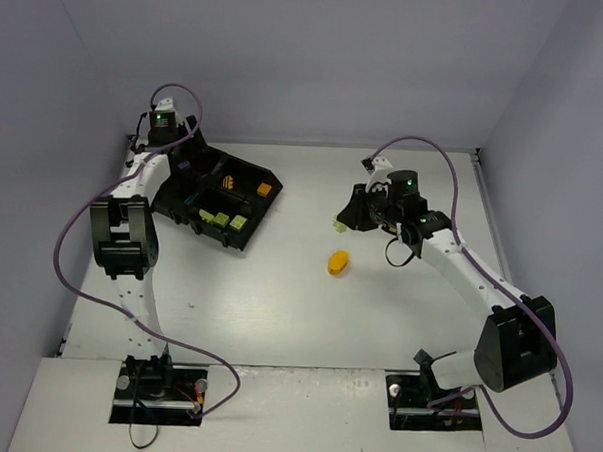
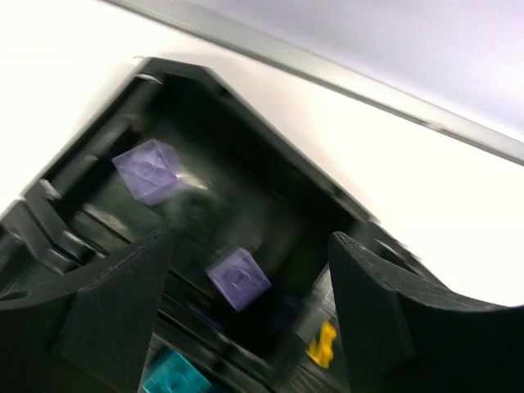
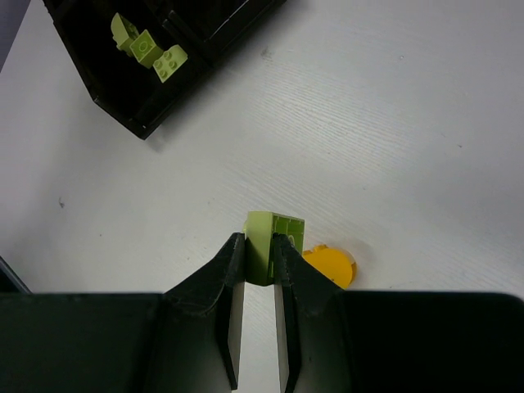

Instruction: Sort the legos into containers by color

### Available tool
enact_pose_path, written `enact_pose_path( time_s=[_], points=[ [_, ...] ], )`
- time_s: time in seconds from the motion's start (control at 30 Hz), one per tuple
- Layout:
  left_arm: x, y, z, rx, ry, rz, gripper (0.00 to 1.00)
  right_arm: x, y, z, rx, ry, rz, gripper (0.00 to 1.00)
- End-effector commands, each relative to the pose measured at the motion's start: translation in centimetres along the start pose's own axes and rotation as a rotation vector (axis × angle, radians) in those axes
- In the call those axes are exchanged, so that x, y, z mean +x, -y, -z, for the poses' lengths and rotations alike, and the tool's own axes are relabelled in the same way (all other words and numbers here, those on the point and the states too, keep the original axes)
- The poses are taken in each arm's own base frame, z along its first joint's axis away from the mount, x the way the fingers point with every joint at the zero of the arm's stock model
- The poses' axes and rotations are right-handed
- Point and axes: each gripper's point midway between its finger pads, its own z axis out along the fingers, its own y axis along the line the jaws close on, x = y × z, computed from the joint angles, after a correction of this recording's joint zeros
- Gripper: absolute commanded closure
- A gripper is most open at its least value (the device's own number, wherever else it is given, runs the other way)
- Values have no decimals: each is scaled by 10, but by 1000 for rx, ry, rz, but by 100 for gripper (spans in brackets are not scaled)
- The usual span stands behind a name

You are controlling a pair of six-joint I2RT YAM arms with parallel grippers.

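- Right pincer (image 3: pixel 259 244): jaws drawn narrow, clamped on the two sides of one yellow-green brick (image 3: pixel 274 237). The brick stands out past the fingertips, above the desk (image 1: pixel 278 305), right of the tray and well apart from it.
- Orange piece (image 3: pixel 330 265): rounded, lying on the desk just beside the held brick, on its near side in the overhead view. Its near edge is cut off by the right finger.
- Left pincer (image 2: pixel 250 246): fingers (image 2: pixel 115 311) spread wide, holding nothing, poised over the far-left compartment of the tray.
- Tray (image 1: pixel 263 216): black, four compartments, far left of the desk, set at an angle.
- Purple bricks (image 2: pixel 147 169): two, lying apart in the compartment under the left pincer.
- Teal brick (image 2: pixel 173 375): in a neighbouring compartment, cut off at the frame's bottom edge.
- Yellow-green bricks (image 3: pixel 147 49): a small cluster in the near compartment of the tray.
- Orange bricks (image 1: pixel 264 189): in the right-hand compartment.
- Legibility: the left wrist view is motion-blurred; the overhead view hides the left pincer behind its own wrist.
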Motion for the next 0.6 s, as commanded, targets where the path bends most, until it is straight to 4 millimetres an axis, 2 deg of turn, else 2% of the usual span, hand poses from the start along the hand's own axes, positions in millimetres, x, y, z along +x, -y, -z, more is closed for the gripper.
enact_pose_path(
  time_s=[0.0,0.07,0.1,0.13,0.17,0.2,0.27,0.3,0.37,0.4,0.47,0.5,0.57],
  points=[
    [-72,72,73,215,193,-85,29,-45,-19,6,-72,106,58,100],
    [-69,84,94,271,202,-119,29,-56,-28,8,-108,124,72,100],
    [-62,95,102,339,182,-133,29,-60,-31,8,-121,129,75,100],
    [-67,105,112,397,209,-149,29,-69,-34,11,-133,146,84,100],
    [-50,127,126,475,187,-173,29,-72,-38,12,-150,152,87,100],
    [-43,145,140,593,177,-210,29,-75,-45,14,-181,153,96,100],
    [-24,160,161,693,153,-279,29,-84,-53,18,-213,169,99,100],
    [-5,178,173,775,111,-324,29,-86,-58,20,-234,171,97,100],
    [13,193,192,829,112,-437,29,-92,-63,22,-251,179,74,100],
    [40,208,201,878,62,-476,29,-94,-65,22,-260,177,63,100],
    [57,224,220,935,69,-553,29,-96,-69,23,-274,174,24,100],
    [78,236,228,973,46,-581,29,-100,-71,23,-282,178,17,100],
    [86,247,240,982,88,-627,29,-102,-74,24,-292,177,-15,100]
  ],
)
